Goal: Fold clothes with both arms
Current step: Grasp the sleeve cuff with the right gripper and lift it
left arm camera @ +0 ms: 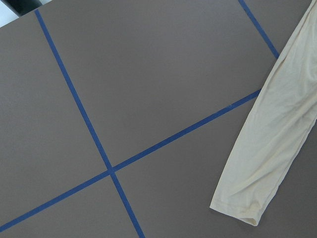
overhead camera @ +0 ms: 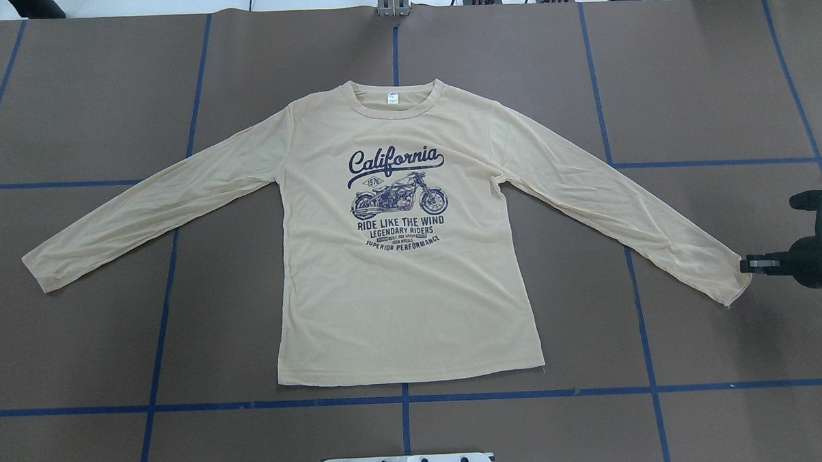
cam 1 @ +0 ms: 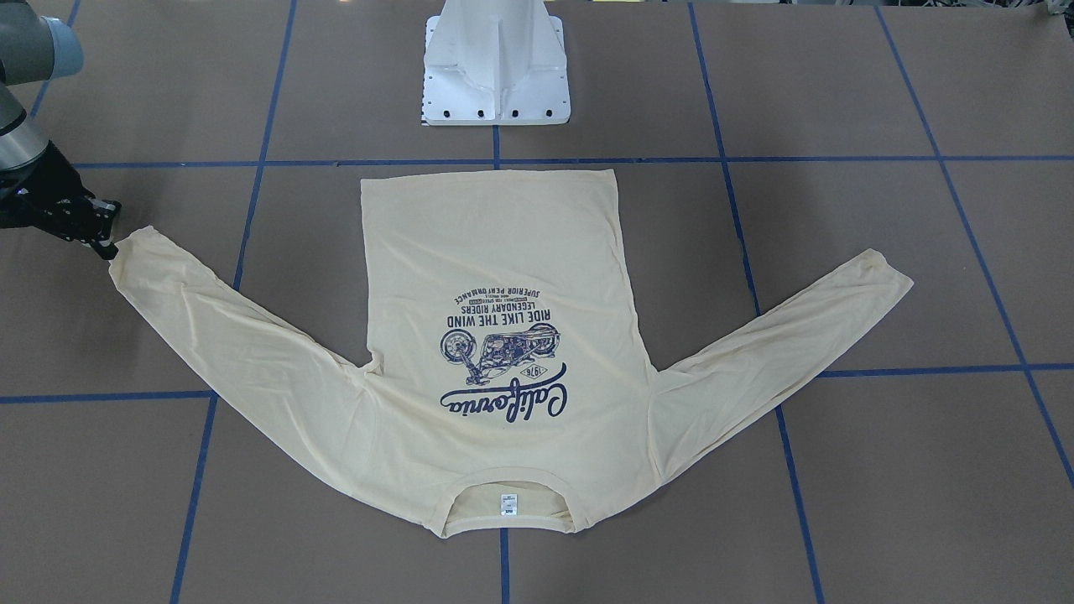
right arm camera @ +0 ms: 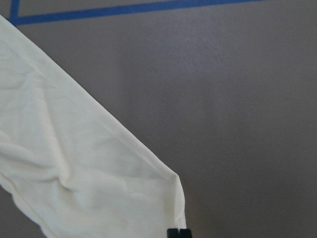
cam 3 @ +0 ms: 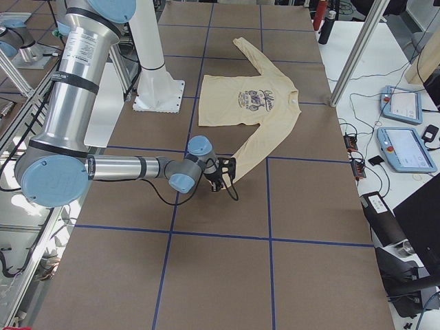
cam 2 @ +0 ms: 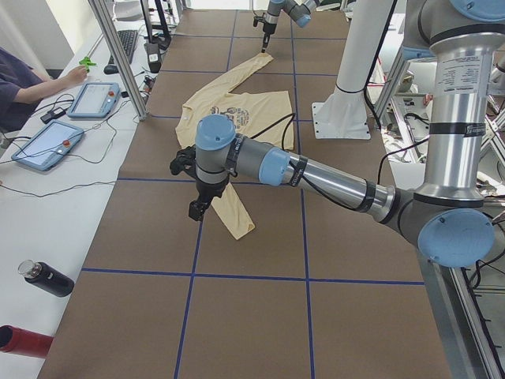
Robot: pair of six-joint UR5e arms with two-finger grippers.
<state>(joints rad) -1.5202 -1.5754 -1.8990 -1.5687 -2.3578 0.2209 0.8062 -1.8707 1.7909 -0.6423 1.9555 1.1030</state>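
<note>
We are tracking pale cream-yellow thin long-sleeved T-shirt (overhead camera: 399, 293) | black right gripper (overhead camera: 750, 265) nearest, touching cuff (overhead camera: 733, 285), sleeve (overhead camera: 608, 203) stretching away | jaws: we cannot tell.

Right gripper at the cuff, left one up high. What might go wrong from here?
1. The right gripper sits at the very tip of the right cuff. A pinch there may catch only a corner of the thin fabric and slip off.
2. The left gripper hangs above and to one side of the left cuff. If the right one pulls alone, the flat shirt may drag and skew.
</note>
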